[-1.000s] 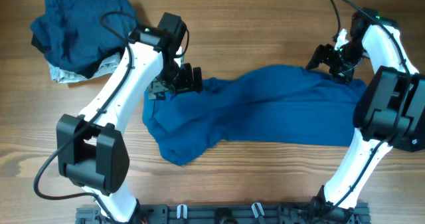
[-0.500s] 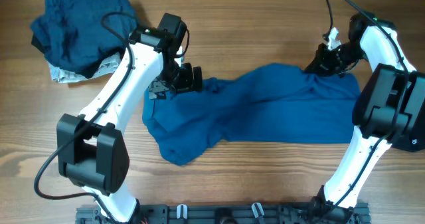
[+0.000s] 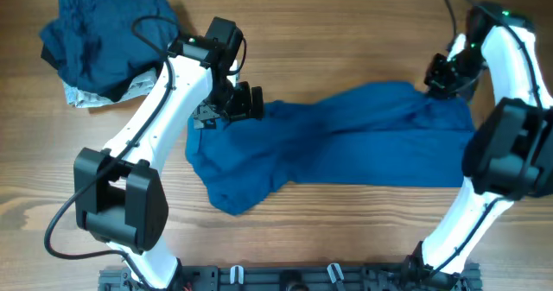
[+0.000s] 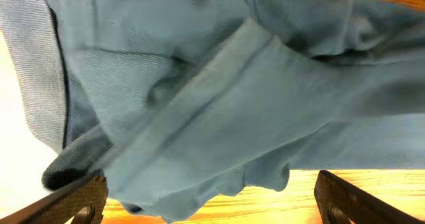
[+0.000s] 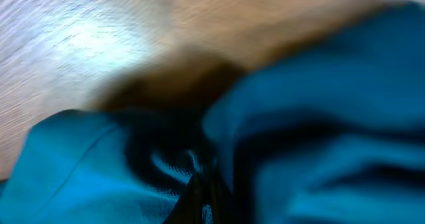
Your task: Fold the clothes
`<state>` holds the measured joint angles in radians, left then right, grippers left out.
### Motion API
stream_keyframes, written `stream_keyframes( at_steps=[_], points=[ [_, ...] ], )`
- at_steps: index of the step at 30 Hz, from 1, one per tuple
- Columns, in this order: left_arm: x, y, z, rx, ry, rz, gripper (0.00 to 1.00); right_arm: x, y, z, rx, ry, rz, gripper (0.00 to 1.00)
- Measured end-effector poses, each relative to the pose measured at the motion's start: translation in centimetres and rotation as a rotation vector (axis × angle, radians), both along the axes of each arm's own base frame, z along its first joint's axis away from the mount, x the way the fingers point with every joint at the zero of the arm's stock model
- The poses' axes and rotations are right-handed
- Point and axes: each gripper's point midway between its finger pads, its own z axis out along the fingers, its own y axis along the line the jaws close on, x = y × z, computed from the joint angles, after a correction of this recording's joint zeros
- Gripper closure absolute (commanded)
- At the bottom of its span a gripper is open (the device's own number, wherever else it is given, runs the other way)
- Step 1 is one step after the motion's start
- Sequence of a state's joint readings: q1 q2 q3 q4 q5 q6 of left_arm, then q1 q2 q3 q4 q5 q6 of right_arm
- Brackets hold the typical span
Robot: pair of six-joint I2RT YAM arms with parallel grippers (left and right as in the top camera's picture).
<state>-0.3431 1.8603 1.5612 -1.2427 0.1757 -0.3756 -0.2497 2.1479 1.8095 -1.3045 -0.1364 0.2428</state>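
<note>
Arms rise from the near edge of the table (image 3: 346,32). Left arm (image 3: 160,118) slants up and to the right, its wrist bent down over the left end of the blue shirt (image 3: 346,148). Left claw (image 3: 228,106) hangs there spread fully wide, gripping nothing. In its wrist view its two fingers (image 4: 73,199) stand far apart at the bottom corners, with rumpled cloth and a hem seam lying between and beyond them. Right arm (image 3: 510,75) arches over the shirt's right end, wrist turned inward. Right claw (image 3: 442,73) is shut at the shirt's upper right edge. Its blurred wrist view shows dark fingertips closed together amid blue folds. The shirt sprawls crumpled across the middle of the table, between the two claws. Well apart, at the far left corner, lies a pile (image 3: 104,36) of navy garments over a pale one.

Against a second ago, the right claw has snapped closed and risen and moved a little right, and the shirt's upper hump has shifted right with it. The left arm and the pile have not moved.
</note>
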Motion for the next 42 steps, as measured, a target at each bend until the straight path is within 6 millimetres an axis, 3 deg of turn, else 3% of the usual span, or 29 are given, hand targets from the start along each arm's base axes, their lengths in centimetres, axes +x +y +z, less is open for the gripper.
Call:
stream_keyframes(
  at_steps=[2,5,6,7,10,12,16,19,23,29,31,34,39,40,42],
  points=[
    [0.0,0.0,0.0,-0.001,-0.002,0.0,0.0,-0.8,-0.7,1.0,-0.049,0.02,-0.029,0.87],
    [0.1,0.0,0.0,-0.001,-0.002,0.0,0.0,-2.3,-1.1,1.3,-0.082,0.083,-0.048,0.87],
    [0.1,0.0,0.0,-0.001,-0.002,0.0,0.0,-2.6,-1.2,1.3,-0.089,0.096,-0.05,0.82],
    [0.1,0.0,0.0,-0.001,-0.002,0.0,0.0,-2.9,-1.3,1.4,-0.095,0.109,-0.055,0.71],
    [0.1,0.0,0.0,-0.001,-0.003,0.0,0.0,-4.1,-1.5,1.6,-0.115,0.162,-0.059,0.64],
    [0.1,0.0,0.0,-0.001,-0.003,0.0,0.0,-4.3,-1.8,1.6,-0.132,0.169,-0.059,0.52],
    [0.1,0.0,0.0,-0.002,-0.005,0.0,0.0,-2.5,-2.5,1.3,-0.164,0.099,-0.068,0.12],
    [0.1,-0.1,0.0,-0.002,-0.005,0.0,0.0,0.4,-3.3,1.1,-0.183,-0.024,-0.047,0.01],
    [0.1,0.0,0.0,-0.002,-0.004,0.0,0.0,2.5,-4.8,1.2,-0.168,-0.133,-0.029,0.02],
    [0.2,-0.1,0.0,-0.003,-0.008,0.0,0.0,2.5,-7.4,0.9,0.024,-0.244,0.015,0.04],
    [0.2,-0.1,0.0,-0.004,-0.01,0.0,0.0,2.8,-6.6,-0.3,0.13,-0.272,0.072,0.04],
    [0.2,-0.1,0.0,-0.004,-0.01,0.0,0.0,3.6,-3.7,-2.5,0.285,-0.308,0.186,0.03],
    [0.2,-0.1,0.0,-0.004,-0.01,0.0,0.0,4.7,0.3,-3.4,0.376,-0.346,0.312,0.05],
    [0.2,-0.1,0.0,-0.004,-0.01,0.0,0.0,4.8,1.2,-3.4,0.39,-0.348,0.337,0.11],
    [0.2,-0.1,0.0,-0.004,-0.01,0.0,0.0,4.7,2.4,-3.6,0.411,-0.34,0.368,0.34]
  ],
)
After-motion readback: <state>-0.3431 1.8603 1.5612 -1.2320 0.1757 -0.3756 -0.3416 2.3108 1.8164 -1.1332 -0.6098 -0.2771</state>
